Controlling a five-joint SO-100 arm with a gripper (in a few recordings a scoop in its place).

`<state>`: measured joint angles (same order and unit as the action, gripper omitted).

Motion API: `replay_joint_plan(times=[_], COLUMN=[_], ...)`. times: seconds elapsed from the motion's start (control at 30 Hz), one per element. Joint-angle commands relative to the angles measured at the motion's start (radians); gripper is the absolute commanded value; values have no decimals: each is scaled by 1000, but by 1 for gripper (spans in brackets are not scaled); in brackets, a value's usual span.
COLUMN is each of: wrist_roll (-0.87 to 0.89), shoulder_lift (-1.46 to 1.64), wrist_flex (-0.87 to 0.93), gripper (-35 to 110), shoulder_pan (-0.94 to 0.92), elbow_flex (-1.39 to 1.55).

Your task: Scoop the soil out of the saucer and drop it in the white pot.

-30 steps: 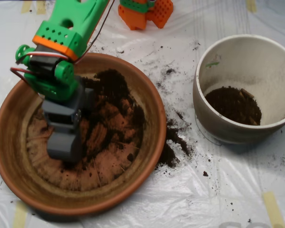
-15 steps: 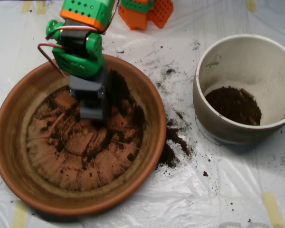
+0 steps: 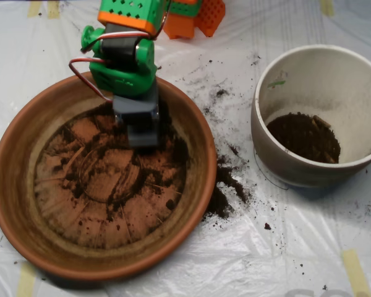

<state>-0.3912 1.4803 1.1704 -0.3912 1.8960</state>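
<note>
Green-and-orange printed arm (image 3: 127, 43), red and white cables, grey end effector (image 3: 138, 120).

The pincer (image 3: 139, 127) hangs over the saucer's (image 3: 25, 204) upper part. Soil (image 3: 111, 185) lies scattered below it; the white pot (image 3: 278, 161) stands well right, holding more soil.

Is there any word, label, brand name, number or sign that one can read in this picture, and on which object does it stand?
None can be read. The grey clamshell scoop, the green arm above it, the terracotta-orange clay saucer and the off-white pot carry no legible print. A faint grey mark on the plastic table cover at the bottom edge is cut off and too blurred to read.
</note>
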Motion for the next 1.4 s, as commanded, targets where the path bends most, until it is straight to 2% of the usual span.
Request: replay_joint_plan(times=[0.0, 0.2, 0.47, 0.83, 1.1, 1.37], wrist_roll=[-35, -132, -143, 92, 189, 232], shoulder_lift=[114, 98, 44, 137, 87, 167], wrist_flex=[38, 95, 170, 342, 477, 466], gripper=[7, 1, 0, 0, 0, 0], shoulder_pan=[2, 23, 20, 106, 311, 548], elbow_flex=[28, 20, -63, -460, -802, -847])
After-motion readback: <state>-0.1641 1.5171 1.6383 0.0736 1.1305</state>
